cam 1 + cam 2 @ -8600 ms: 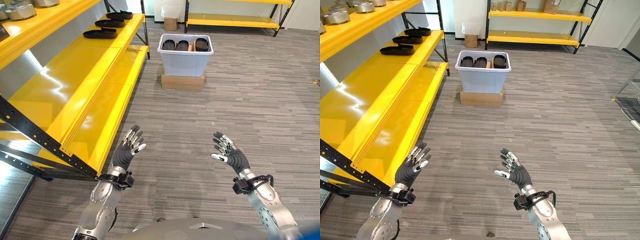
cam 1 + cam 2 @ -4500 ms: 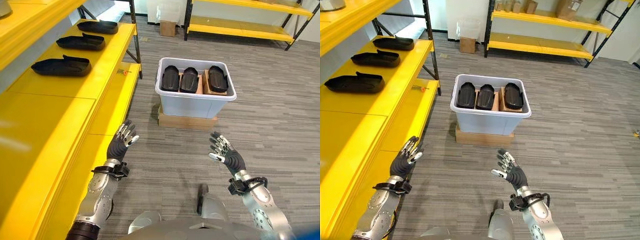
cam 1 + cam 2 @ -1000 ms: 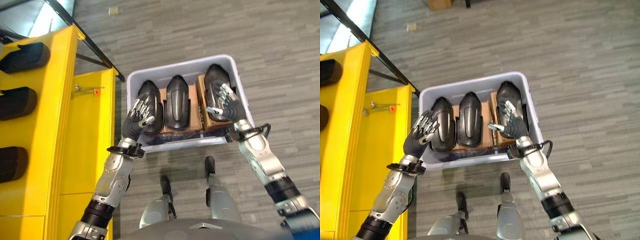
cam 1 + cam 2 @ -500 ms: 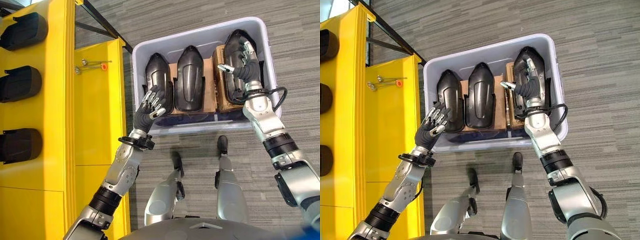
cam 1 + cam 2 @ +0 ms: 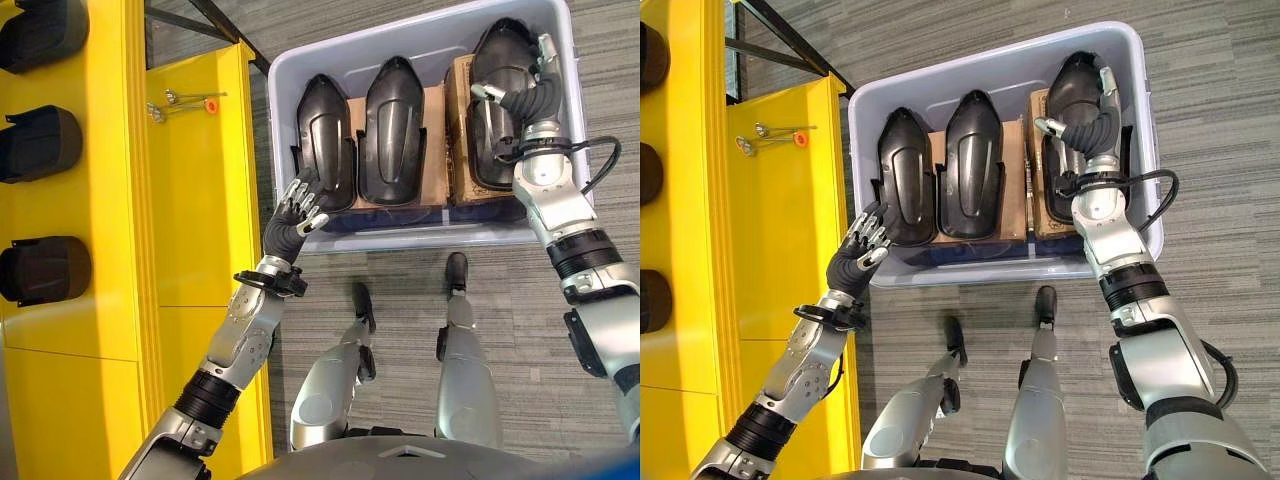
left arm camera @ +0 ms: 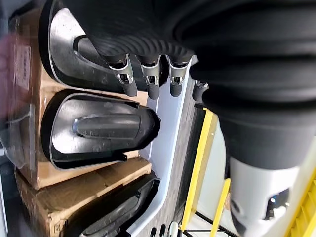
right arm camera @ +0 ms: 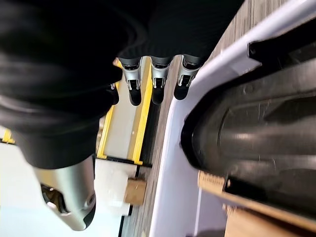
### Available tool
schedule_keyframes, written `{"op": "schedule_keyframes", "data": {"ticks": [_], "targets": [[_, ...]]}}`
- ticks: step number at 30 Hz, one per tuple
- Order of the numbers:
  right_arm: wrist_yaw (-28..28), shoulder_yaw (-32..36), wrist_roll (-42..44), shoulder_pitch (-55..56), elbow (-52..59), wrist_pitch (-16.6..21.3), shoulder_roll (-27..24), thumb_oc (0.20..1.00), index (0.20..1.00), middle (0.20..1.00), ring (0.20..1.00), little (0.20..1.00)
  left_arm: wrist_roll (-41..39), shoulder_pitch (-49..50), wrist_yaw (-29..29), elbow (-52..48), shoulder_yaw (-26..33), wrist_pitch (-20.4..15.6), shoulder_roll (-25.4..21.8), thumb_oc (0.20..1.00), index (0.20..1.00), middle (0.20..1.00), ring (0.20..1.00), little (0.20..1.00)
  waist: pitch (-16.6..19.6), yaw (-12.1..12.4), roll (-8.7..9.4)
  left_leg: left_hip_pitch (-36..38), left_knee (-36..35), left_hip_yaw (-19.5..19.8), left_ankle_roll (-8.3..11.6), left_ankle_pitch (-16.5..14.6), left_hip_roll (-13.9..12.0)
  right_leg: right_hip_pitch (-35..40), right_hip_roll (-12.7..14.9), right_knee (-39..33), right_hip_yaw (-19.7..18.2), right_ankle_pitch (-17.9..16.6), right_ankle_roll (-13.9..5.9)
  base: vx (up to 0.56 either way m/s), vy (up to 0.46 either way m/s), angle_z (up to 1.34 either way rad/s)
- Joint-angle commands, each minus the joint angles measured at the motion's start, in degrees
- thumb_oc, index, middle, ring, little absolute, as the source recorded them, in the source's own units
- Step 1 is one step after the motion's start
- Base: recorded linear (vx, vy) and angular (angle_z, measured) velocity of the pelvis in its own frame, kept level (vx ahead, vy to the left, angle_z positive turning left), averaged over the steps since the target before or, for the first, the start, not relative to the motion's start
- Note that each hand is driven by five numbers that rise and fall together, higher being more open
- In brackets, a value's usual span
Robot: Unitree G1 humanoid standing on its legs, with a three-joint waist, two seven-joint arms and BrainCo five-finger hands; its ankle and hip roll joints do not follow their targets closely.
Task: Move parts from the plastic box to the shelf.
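A pale plastic box (image 5: 980, 272) on a cardboard carton holds three black moulded parts on cardboard: a left part (image 5: 322, 140), a middle part (image 5: 391, 128) and a right part (image 5: 503, 100). My left hand (image 5: 293, 216) is open, fingers straight, just above the box's near left corner beside the left part. My right hand (image 5: 1090, 112) is open over the right part, fingers reaching toward the box's far rim and thumb spread. In the left wrist view my fingers (image 6: 150, 84) hang above the left part. In the right wrist view my fingers (image 7: 158, 81) extend past the box rim (image 7: 173, 163).
The yellow shelf (image 5: 175, 200) runs along my left and stands a small gap from the box's left side. Three black parts (image 5: 45, 270) lie on its upper level. Small metal tools with an orange tip (image 5: 186, 98) lie on the lower level. Grey carpet surrounds the box.
The camera has moved closer over the box. My right hand has slid a little farther along the right part. My left hand stays at the near left corner.
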State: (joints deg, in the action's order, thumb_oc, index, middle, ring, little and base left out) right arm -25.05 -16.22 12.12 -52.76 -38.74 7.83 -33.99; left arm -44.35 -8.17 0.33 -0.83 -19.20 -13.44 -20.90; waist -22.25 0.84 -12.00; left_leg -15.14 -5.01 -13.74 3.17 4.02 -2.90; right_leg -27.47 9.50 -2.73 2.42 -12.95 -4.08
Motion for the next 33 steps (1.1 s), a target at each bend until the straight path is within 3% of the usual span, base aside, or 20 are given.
{"op": "schedule_keyframes", "data": {"ticks": [1,9,16,33], "targets": [[-1.7,-2.0,-1.9,-7.4,-3.6,0.6,-1.1,1.000,1.000,1.000,1.000,1.000,-0.7,1.2,0.2,-4.9,-3.4,-3.6,-2.3,1.000,1.000,1.000,1.000,1.000,1.8,-0.3,0.51,-0.9,5.0,1.1,4.46,-1.1,-6.8,-8.1,8.0,15.3,-3.7,6.9,-5.59,0.00,0.000,0.00],[0.8,-6.6,1.4,-13.5,-15.6,0.0,0.9,1.000,1.000,1.000,1.000,1.000,-0.7,-0.1,0.7,-5.4,-4.9,-3.7,-2.5,1.000,1.000,1.000,1.000,1.000,-0.6,-0.5,0.34,-3.7,8.1,1.5,4.61,-1.8,-6.9,-10.9,7.5,17.8,-4.2,7.7,-5.19,-0.02,-0.006,0.02],[3.3,-10.6,2.8,-16.4,-23.4,-0.8,6.1,1.000,1.000,1.000,1.000,1.000,-0.8,-0.9,1.5,-5.7,-5.3,-3.8,-3.0,1.000,1.000,1.000,1.000,1.000,-2.0,-0.2,0.71,-5.9,9.9,2.1,4.50,-2.3,-6.7,-12.2,7.4,18.8,-4.2,7.7,-4.75,0.00,0.000,0.00],[6.3,-14.5,-2.0,-10.6,-28.1,-2.1,12.7,1.000,1.000,1.000,1.000,1.000,-0.5,-1.8,2.8,-4.6,-5.7,-5.0,-2.4,1.000,1.000,1.000,1.000,1.000,-3.5,0.9,1.44,-7.4,11.0,3.6,3.99,-2.7,-5.8,-11.3,8.0,18.2,-3.2,7.4,-4.61,0.00,0.003,0.04]]}}
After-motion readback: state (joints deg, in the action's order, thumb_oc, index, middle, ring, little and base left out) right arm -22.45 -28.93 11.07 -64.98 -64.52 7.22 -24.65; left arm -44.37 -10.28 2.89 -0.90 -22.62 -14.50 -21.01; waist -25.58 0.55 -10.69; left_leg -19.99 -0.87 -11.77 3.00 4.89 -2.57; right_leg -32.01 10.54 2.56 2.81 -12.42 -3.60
